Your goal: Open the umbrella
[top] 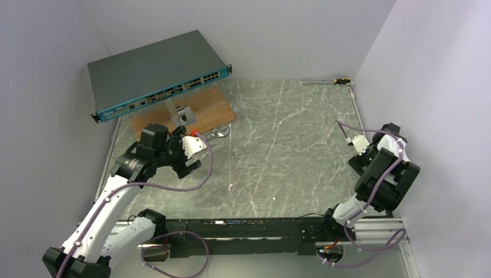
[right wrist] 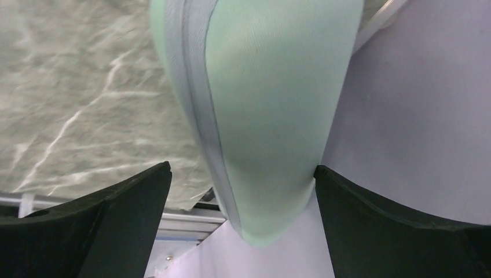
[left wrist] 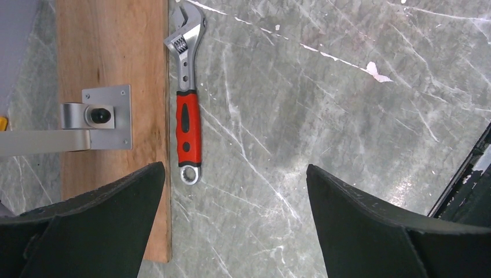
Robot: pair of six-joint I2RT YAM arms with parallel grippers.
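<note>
No tan-beige umbrella shows in any view. A pale mint fabric sleeve (right wrist: 266,104), full and rounded, hangs close in the right wrist view between the spread fingers of my right gripper (right wrist: 243,168). It touches the right-hand finger (right wrist: 370,220) and stands apart from the left-hand one. In the top view my right gripper (top: 360,146) is by the right wall, and the sleeve is hidden there. My left gripper (top: 186,157) is open and empty above the table, near the wooden board; in its wrist view (left wrist: 234,168) bare table and the end of a red-handled wrench show between the fingers.
A network switch (top: 156,72) stands tilted on a metal stand on a wooden board (top: 208,107) at the back left. A red-handled adjustable wrench (left wrist: 188,121) lies beside the board's edge. A small tool (top: 327,82) lies in the far right corner. Walls enclose the grey marbled table (top: 278,150).
</note>
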